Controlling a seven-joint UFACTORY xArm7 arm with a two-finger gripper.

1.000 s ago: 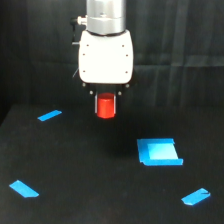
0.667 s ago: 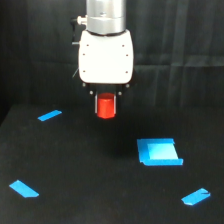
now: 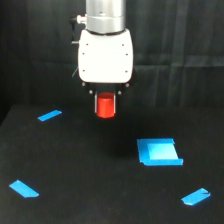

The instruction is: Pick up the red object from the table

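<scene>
Jaws of the gripper (image 3: 105,106) clamp the red object (image 3: 105,107) above the table (image 3: 90,180); blue square piece (image 3: 159,152) at 4 o'clock.

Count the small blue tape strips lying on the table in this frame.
3: one at the exterior view's left behind, one at front left, one at front right. The blue square piece isn't counted.

Black table (image 3: 75,170) with blue square piece (image 3: 159,151)
</scene>
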